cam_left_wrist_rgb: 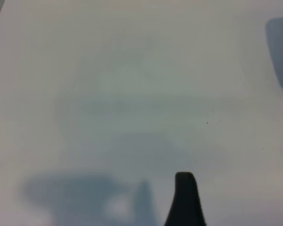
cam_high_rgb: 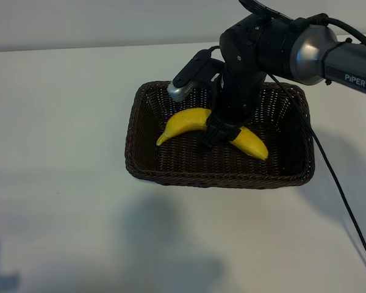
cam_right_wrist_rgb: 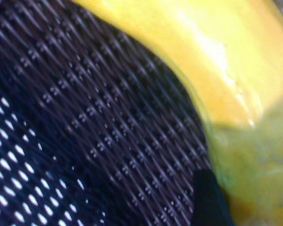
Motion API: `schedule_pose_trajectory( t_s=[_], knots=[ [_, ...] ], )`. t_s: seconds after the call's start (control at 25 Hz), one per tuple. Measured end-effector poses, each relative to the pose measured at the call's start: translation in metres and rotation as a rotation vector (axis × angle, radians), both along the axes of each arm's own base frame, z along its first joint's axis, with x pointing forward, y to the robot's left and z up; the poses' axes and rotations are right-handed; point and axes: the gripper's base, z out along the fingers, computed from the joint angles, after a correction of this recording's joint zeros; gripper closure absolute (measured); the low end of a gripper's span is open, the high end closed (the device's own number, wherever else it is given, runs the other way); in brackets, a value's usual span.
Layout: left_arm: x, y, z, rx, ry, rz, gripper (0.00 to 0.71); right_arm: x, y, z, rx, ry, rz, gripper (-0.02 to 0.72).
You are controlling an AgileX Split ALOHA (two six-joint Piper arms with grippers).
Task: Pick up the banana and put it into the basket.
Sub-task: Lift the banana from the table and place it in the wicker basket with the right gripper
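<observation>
The bright yellow banana (cam_high_rgb: 186, 122) lies lengthwise inside the dark brown wicker basket (cam_high_rgb: 219, 180), low over its woven floor. My right gripper (cam_high_rgb: 218, 131) reaches down into the basket and straddles the banana's middle, shut on it. In the right wrist view the banana (cam_right_wrist_rgb: 217, 61) fills the upper right of the frame close up, one dark fingertip (cam_right_wrist_rgb: 210, 200) rests against its side, and the basket's weave (cam_right_wrist_rgb: 85, 117) lies behind. The left arm is out of the exterior view. The left wrist view shows one fingertip (cam_left_wrist_rgb: 185, 193) of the open left gripper over bare table.
The basket stands on a white table (cam_high_rgb: 61, 122). The right arm's black cable (cam_high_rgb: 329, 165) hangs down past the basket's right end. Arm shadows fall on the table in front of the basket.
</observation>
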Motion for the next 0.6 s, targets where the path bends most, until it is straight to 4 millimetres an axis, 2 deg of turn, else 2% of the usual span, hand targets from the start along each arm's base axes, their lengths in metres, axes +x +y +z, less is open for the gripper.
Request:
schedule_pose_trajectory(
  t_s=[0.08,0.32,0.6],
  knots=[
    [0.000,0.000,0.000,0.000,0.000,0.000,0.141,-0.001,-0.001,0.000,-0.006,0.009,-0.002,0.256],
    [0.000,0.000,0.000,0.000,0.000,0.000,0.141,-0.003,-0.003,0.012,0.001,-0.004,-0.034,0.082],
    [0.000,0.000,0.000,0.000,0.000,0.000,0.141,-0.006,-0.012,0.048,-0.009,-0.021,-0.067,0.065]
  ],
)
